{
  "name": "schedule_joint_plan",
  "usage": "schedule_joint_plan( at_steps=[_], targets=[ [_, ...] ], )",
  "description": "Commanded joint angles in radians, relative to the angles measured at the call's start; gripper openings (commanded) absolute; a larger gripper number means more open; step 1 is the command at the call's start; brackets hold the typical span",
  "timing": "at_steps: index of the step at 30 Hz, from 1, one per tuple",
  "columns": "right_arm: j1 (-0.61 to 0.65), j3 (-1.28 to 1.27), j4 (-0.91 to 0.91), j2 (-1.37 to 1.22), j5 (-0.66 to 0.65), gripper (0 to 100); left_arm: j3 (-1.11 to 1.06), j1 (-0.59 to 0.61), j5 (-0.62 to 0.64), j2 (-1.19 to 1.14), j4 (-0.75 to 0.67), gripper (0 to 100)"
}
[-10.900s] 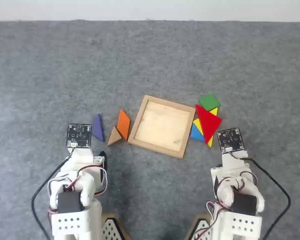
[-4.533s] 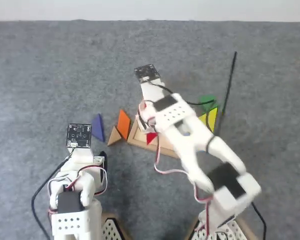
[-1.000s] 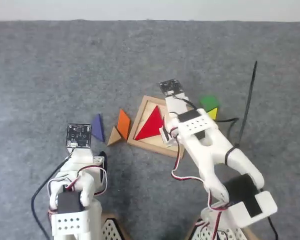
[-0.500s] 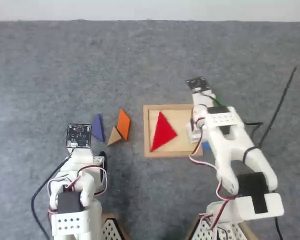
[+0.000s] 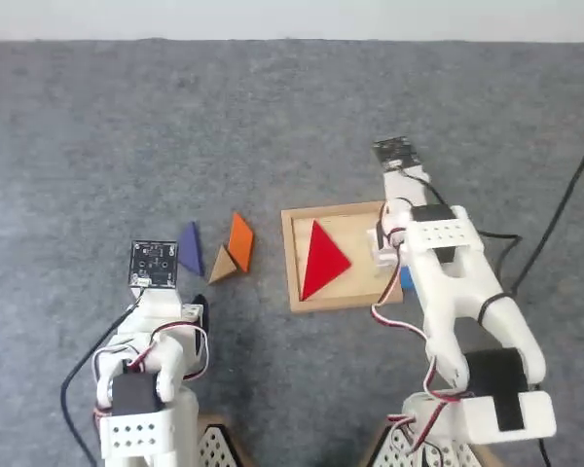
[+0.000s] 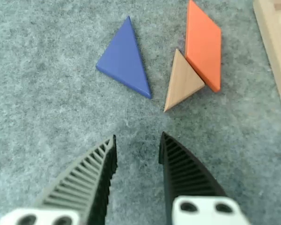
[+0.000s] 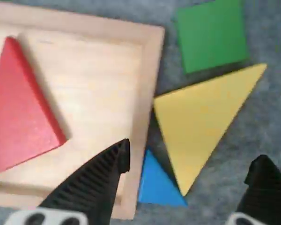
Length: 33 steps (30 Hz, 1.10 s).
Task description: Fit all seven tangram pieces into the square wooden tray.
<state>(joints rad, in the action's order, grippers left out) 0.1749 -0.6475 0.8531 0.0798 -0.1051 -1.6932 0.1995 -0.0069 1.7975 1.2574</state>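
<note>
The square wooden tray [image 5: 290, 263] lies mid-table with the red triangle [image 5: 321, 261] flat inside it. My right arm [image 5: 438, 255] stretches over the tray's right side. My right gripper [image 7: 193, 157] is open and empty, hovering over the yellow triangle [image 7: 201, 119]. That triangle lies just outside the tray rim [image 7: 149, 79], with the green square [image 7: 211, 35] and a small blue triangle [image 7: 157, 185] beside it. My left gripper [image 6: 138, 140] is open above bare mat. It sits just short of the blue triangle [image 6: 124, 58], tan triangle [image 6: 181, 82] and orange parallelogram [image 6: 203, 46].
Grey mat covers the table. The left arm [image 5: 146, 341] sits folded near the front edge, its three pieces [image 5: 222, 251] between it and the tray. A black cable [image 5: 555, 219] runs along the right side. Open mat lies behind the tray.
The red triangle went from the right-hand pile into the tray. The tray turned and slid right, and the right arm swung right over the remaining pieces. The left arm stayed still.
</note>
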Motion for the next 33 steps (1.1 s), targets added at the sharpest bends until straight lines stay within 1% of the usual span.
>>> schedule_joint_plan(
  at_steps=[1, 6, 9, 11, 17, 26, 30, 33],
  targets=[
    [-0.053, 0.049, -0.096, 0.051, 0.035, 38.7, 0.008, 0.002, 0.008, 0.018, 0.003, 15],
    [-0.058, 0.092, -0.133, -0.033, 0.043, 38.7, 0.008, 0.002, 0.008, 0.018, 0.003, 15],
    [-0.061, 0.157, -0.133, -0.120, 0.087, 38.7, 0.008, 0.002, 0.008, 0.018, 0.003, 15],
    [-0.054, 0.209, -0.124, -0.189, 0.089, 38.7, 0.008, 0.002, 0.008, 0.018, 0.003, 15],
    [-0.054, 0.321, -0.012, -0.328, 0.086, 38.7, 0.008, 0.002, 0.008, 0.018, 0.003, 15],
    [-0.041, 0.278, 0.071, -0.298, 0.084, 38.7, 0.008, 0.002, 0.008, 0.018, 0.003, 15],
    [-0.036, 0.252, 0.139, -0.262, 0.049, 38.7, 0.008, 0.002, 0.008, 0.018, 0.003, 15],
    [-0.031, 0.242, 0.150, -0.211, 0.043, 38.7, 0.008, 0.002, 0.008, 0.018, 0.003, 15]
  ],
)
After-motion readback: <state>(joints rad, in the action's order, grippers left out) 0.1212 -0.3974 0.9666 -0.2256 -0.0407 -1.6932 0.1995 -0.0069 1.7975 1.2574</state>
